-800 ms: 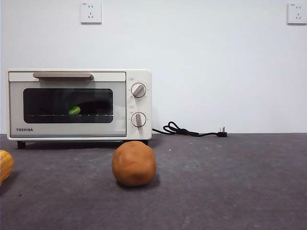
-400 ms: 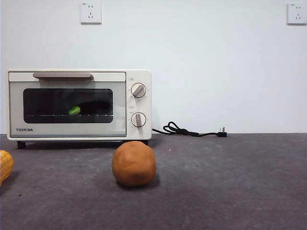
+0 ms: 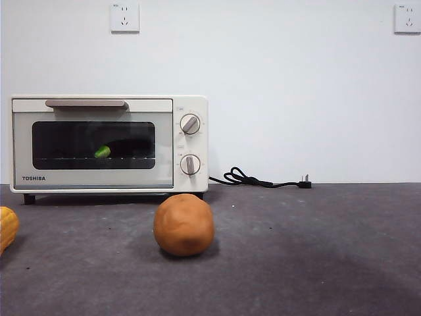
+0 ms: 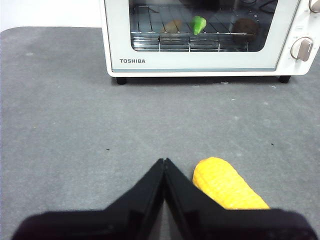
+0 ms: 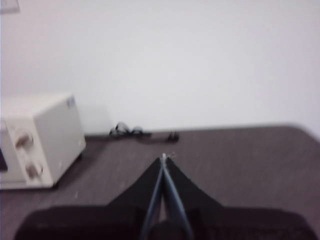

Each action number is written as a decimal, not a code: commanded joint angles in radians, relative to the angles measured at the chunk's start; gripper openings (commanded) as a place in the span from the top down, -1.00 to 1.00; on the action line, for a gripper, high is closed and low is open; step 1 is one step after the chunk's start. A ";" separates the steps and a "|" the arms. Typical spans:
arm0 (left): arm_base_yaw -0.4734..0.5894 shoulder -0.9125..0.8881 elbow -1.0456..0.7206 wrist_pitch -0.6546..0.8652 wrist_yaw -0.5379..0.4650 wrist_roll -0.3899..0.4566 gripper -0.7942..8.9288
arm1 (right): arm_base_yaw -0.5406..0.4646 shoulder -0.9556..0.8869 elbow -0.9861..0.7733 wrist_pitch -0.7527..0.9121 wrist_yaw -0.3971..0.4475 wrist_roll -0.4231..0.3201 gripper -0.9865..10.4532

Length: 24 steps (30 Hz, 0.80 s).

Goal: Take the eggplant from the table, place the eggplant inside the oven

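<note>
Both end effectors, left [image 4: 164,162] and right [image 5: 163,158], are clenched on nothing. At the front view's left, the eggplant [image 3: 125,147] lies on the rack inside the closed oven [image 3: 191,105], which stands on the desk [image 3: 316,250].

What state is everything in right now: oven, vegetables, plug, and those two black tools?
Oven: door closed.
Eggplant: inside the oven, lying on the rack, green cap showing.
Brown ball: resting on the table, untouched.
Yellow vegetable: lying on the table.
Plug: unplugged, lying on the table.
Left tool: shut, empty.
Right tool: shut, empty.
</note>
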<state>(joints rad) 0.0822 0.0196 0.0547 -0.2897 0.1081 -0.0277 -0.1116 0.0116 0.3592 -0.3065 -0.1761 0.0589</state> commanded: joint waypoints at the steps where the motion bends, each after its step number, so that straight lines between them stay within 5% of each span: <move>1: -0.003 0.001 -0.007 0.005 0.003 -0.007 0.85 | 0.002 -0.003 -0.094 0.019 -0.025 0.051 0.82; 16: -0.003 0.003 -0.007 0.006 0.003 -0.007 0.85 | 0.075 -0.004 -0.341 0.152 -0.034 0.039 0.82; 24: -0.003 0.003 -0.007 0.005 0.003 -0.007 0.85 | 0.139 -0.004 -0.346 0.138 -0.035 -0.066 0.82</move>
<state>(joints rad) 0.0822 0.0238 0.0547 -0.2901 0.1081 -0.0277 0.0223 0.0105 0.0246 -0.1749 -0.2100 0.0319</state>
